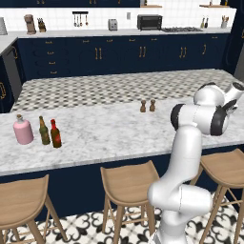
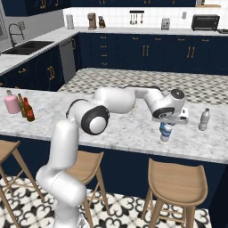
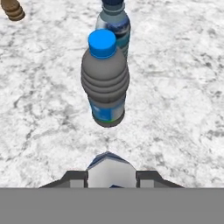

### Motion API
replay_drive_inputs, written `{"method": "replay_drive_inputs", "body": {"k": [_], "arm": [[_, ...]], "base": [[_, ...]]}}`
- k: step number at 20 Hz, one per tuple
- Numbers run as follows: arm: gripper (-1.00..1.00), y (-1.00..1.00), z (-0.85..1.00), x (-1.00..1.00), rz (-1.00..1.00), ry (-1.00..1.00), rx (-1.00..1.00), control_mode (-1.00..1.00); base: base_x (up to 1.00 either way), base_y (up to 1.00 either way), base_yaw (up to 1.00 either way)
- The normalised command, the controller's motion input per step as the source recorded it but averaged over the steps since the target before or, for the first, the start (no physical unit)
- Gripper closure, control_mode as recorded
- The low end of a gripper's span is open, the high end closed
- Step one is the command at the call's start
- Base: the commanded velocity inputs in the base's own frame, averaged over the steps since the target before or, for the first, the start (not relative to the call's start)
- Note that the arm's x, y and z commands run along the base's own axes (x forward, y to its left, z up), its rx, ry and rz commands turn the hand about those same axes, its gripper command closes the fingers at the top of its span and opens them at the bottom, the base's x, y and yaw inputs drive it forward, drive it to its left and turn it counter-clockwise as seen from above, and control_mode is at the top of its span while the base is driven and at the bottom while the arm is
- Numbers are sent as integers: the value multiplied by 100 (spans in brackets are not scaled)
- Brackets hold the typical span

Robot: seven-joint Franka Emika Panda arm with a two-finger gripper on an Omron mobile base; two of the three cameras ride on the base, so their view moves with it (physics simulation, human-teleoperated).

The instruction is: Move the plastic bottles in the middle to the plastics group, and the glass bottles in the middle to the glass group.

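My gripper (image 2: 166, 124) points down at the right part of the marble counter, shut on a small white-and-blue plastic bottle (image 2: 165, 133) whose base is at the counter. That bottle's top (image 3: 109, 168) shows between my fingertips. Just ahead stands a greyish bottle with a blue cap (image 3: 105, 83), and behind it a bluish bottle with a dark cap (image 3: 114, 24). A clear grey bottle with a dark grey cap (image 2: 204, 119) stands further right. At the far left the pink flask (image 1: 23, 132), the olive-green bottle (image 1: 44, 132) and the red-brown glass bottle (image 1: 55, 135) stand side by side.
Two brown shakers (image 1: 143, 106) stand mid-counter toward its far edge; one shaker (image 3: 13, 9) shows in the hand view's corner. Wooden stools (image 1: 126, 181) line the counter's near edge (image 1: 95, 159). Dark cabinets and a sink (image 2: 26, 45) lie beyond.
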Motion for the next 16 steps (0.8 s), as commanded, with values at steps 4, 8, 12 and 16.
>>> {"method": "replay_drive_inputs", "body": {"k": [4, 8, 12, 16], "arm": [[100, 27, -2, 4, 0, 0, -4, -100], [100, 20, -15, 7, 0, 0, -1, -100], [100, 12, -27, 7, 0, 0, 0, -100], [100, 3, -11, 8, 0, 7, 0, -100]], "base": [[0, 0, 0], [0, 0, 0], [0, 0, 0], [0, 0, 0]]}}
